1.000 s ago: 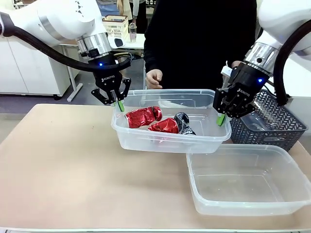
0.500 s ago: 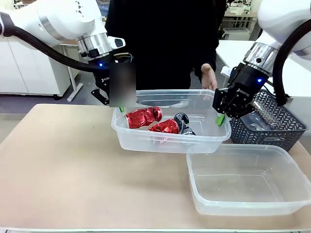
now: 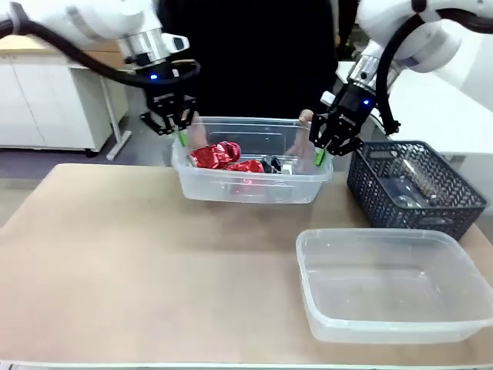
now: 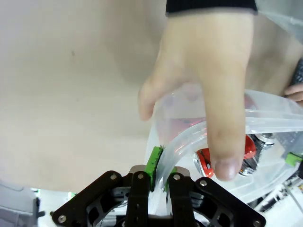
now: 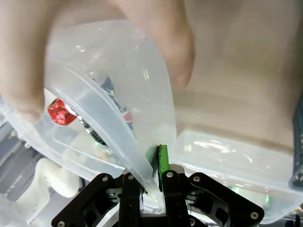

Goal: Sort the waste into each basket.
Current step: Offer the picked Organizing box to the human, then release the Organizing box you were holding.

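Near right, on the table (image 3: 139,262): 1 empty clear tub (image 3: 370,333). Behind it, right: dark lattice basket (image 3: 385,193) with clear plastic inside, shape unclear.

Far centre: 2nd clear tub (image 3: 246,189) holding red crushed cans (image 3: 219,154) and 1 dark piece (image 3: 271,163). Cannot tell whether it rests on the table.

The left gripper (image 3: 182,137) is pinched narrow on this tub's left rim, with the rim between the green pads (image 4: 153,161). The right gripper (image 3: 320,158) is clamped the same way on the right rim.

Beyond: 1 person's hand (image 4: 208,94) holds the rim just beside the left gripper. A 2nd hand (image 5: 161,33) holds it near the right gripper.
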Robot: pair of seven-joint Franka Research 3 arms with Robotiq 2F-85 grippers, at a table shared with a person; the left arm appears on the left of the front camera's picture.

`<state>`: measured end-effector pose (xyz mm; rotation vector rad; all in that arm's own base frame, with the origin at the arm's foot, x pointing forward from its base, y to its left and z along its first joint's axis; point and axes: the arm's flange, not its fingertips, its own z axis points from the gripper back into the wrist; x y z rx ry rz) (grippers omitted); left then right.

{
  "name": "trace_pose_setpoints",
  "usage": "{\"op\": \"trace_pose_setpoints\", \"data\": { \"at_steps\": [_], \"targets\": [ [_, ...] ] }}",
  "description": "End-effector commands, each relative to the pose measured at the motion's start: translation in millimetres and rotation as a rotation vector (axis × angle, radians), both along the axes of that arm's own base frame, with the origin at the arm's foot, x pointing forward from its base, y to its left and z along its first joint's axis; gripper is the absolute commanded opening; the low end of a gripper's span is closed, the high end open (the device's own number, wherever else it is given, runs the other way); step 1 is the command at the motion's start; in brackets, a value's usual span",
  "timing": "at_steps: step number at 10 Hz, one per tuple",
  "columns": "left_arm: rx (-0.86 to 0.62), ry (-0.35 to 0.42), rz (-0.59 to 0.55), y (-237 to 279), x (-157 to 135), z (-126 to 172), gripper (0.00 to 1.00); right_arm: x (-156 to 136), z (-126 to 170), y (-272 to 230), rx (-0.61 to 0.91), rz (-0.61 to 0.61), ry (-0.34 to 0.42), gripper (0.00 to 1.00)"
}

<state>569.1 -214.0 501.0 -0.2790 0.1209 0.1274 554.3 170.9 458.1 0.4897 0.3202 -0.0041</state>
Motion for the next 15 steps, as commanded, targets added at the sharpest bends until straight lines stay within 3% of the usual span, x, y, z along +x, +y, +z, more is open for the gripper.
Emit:
{"op": "trace_pose_setpoints", "data": {
  "at_steps": [1, 4, 5, 14, 15],
  "targets": [
    [-0.055, 0.002, 0.058, -15, 39, 10, 0.06, 26, 12, 12, 0.000, -0.022, 0.060, 0.06],
    [-0.094, 0.058, 0.116, -5, 62, -3, 0.06, 27, 0, 10, -0.009, -0.029, 0.065, 0.06],
    [-0.013, 0.033, 0.013, 4, 43, -11, 0.06, 30, 0, 2, -0.007, -0.009, 0.035, 0.06],
    [0.001, 0.049, -0.011, 1, 47, -13, 0.06, 31, -1, 1, -0.016, -0.010, 0.035, 0.06],
    [-0.007, 0.023, -0.056, -4, 45, -11, 0.64, 23, 3, -5, -0.003, -0.036, -0.001, 0.64]
  ]
}}
